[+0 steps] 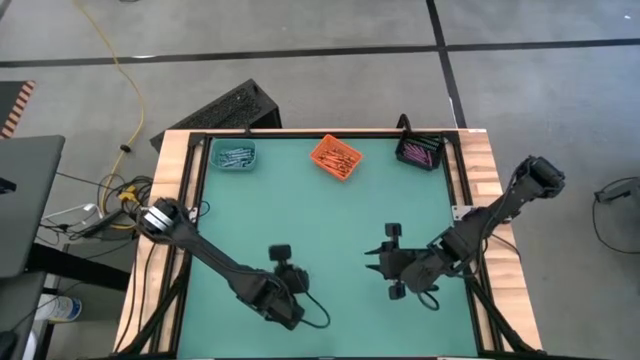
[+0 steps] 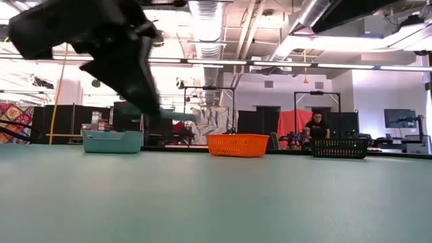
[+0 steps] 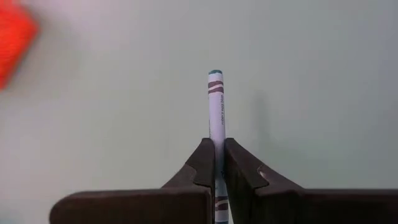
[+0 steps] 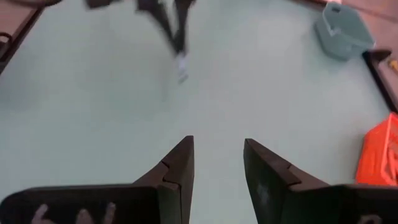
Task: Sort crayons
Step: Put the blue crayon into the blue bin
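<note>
My left gripper (image 3: 219, 149) is shut on one crayon (image 3: 216, 106), a pale blue-grey stick with dark bands and a teal tip. It hangs over the table's near middle (image 1: 283, 262). The right wrist view shows that gripper and the crayon (image 4: 181, 65) farther off, above the green mat. My right gripper (image 4: 217, 168) stands open, with nothing between its fingers, right of centre (image 1: 372, 262), pointing toward the left arm. More crayons lie in the teal bin (image 1: 233, 156), the orange bin (image 1: 336, 158) and the black bin (image 1: 420, 152). My left gripper pinches the crayon between its two fingers, on the shaft (image 3: 217, 134) toward its back end. The crayon lies along the fingers and sticks out past their free ends, teal tip (image 3: 215, 73) foremost. It is lifted clear of the mat.
The three bins stand in a row along the far edge; in the low view they are the teal (image 2: 112, 141), orange (image 2: 237, 144) and black (image 2: 340, 147) bins. The green mat (image 1: 330, 220) lies bare between them and the arms. A person sits in the room beyond.
</note>
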You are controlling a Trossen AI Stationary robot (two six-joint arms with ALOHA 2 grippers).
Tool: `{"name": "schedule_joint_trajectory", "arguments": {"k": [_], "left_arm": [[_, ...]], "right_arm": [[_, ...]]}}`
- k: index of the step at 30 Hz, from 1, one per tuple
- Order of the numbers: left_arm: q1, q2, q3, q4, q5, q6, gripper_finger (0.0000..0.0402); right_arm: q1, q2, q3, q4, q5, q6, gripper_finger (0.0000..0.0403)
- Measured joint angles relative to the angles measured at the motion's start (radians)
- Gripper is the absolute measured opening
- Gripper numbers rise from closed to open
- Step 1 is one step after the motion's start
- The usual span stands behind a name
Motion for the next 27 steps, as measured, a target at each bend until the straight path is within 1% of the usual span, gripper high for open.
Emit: {"name": "schedule_joint_trajectory", "arguments": {"k": [4, 9, 13, 16, 18, 21, 23, 25, 27], "left_arm": [[0.019, -0.070, 0.000, -0.197, -0.059, -0.036, 0.0000], [0.071, -0.153, 0.001, -0.448, -0.126, -0.070, 0.0000], [0.132, -0.217, 0.001, -0.624, -0.149, -0.076, 0.0000], [0.192, -0.259, 0.000, -0.720, -0.172, -0.048, 0.0000], [0.243, -0.300, -0.020, -0.749, -0.175, -0.004, 0.0000], [0.343, -0.376, -0.078, -0.748, -0.166, 0.086, 0.0000], [0.419, -0.431, -0.126, -0.736, -0.157, 0.154, 0.0000], [0.506, -0.490, -0.173, -0.710, -0.151, 0.233, 0.0000], [0.599, -0.551, -0.225, -0.667, -0.133, 0.340, 0.0000]], "right_arm": [[0.024, 0.007, -0.007, -0.029, 0.002, 0.066, 0.0132], [0.049, 0.007, -0.059, -0.023, 0.000, 0.146, 0.0132], [0.068, 0.006, -0.118, 0.011, 0.001, 0.235, 0.0132], [0.090, 0.007, -0.163, 0.057, 0.000, 0.296, 0.0132], [0.104, 0.006, -0.199, 0.115, -0.001, 0.321, 0.0132], [0.134, 0.007, -0.241, 0.205, 0.000, 0.332, 0.0132], [0.154, 0.007, -0.267, 0.295, 0.000, 0.332, 0.0132], [0.176, 0.018, -0.280, 0.342, 0.001, 0.320, 0.0132], [0.194, 0.042, -0.279, 0.401, 0.004, 0.303, 0.0132]]}}
